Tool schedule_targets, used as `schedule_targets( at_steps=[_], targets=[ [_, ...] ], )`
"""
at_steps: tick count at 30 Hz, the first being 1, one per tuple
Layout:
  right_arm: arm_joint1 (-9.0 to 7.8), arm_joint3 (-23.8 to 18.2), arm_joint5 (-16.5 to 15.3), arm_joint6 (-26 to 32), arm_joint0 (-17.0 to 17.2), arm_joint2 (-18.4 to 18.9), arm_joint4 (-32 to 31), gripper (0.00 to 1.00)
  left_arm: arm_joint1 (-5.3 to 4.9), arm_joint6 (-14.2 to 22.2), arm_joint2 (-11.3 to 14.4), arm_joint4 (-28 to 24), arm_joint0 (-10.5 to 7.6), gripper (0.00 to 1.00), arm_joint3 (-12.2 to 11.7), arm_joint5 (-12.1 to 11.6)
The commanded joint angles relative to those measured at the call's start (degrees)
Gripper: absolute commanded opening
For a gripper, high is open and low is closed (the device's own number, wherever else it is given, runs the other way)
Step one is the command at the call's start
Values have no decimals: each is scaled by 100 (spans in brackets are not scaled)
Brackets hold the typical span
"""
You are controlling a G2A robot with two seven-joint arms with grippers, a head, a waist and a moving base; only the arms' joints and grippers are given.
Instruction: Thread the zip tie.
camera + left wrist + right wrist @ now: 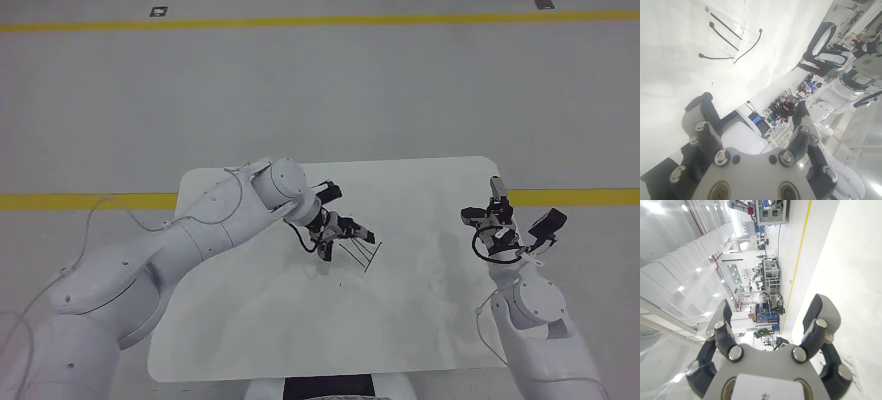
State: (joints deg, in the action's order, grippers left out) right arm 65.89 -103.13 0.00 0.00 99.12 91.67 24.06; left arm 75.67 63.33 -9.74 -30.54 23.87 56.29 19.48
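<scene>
The left gripper (753, 103) is held wide open and empty. Four zip ties (724, 37) are laid flat on the table (280, 330) just ahead of it. The right gripper (771, 301), also spread wide and empty, is seen well apart from them.

The left arm stretched forward and inward, with the left hand (753, 103) over the middle of the counter (420, 320), its fingers spread wide and empty. The right arm stood bent by the counter's right edge. The right hand (771, 301) pointed away from the robot, fingers apart, holding nothing.
</scene>
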Motion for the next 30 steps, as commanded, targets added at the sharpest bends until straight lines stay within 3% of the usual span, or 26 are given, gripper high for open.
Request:
schedule_targets(
  at_steps=[1, 5, 11, 21, 25, 30],
  targets=[
    [0, 0, 0, 0, 0, 0, 0, 100, 86, 52, 0, 45, -13, 100, -94, 0],
    [0, 0, 0, 0, 0, 0, 0, 100, 282, 41, 0, 149, -17, 100, -297, 0],
    [0, 0, 0, 0, 0, 0, 0, 100, 571, -42, 0, 234, 58, 100, -803, 0],
    [0, 0, 0, 0, 0, 0, 0, 100, 571, -42, 0, 234, 58, 100, -803, 0],
    [0, 0, 0, 0, 0, 0, 0, 100, 576, -228, -30, 302, 79, 100, -675, 0],
    [0, 0, 0, 0, 0, 0, 0, 100, 649, -210, 0, 508, 64, 100, -764, 0]
  ],
)
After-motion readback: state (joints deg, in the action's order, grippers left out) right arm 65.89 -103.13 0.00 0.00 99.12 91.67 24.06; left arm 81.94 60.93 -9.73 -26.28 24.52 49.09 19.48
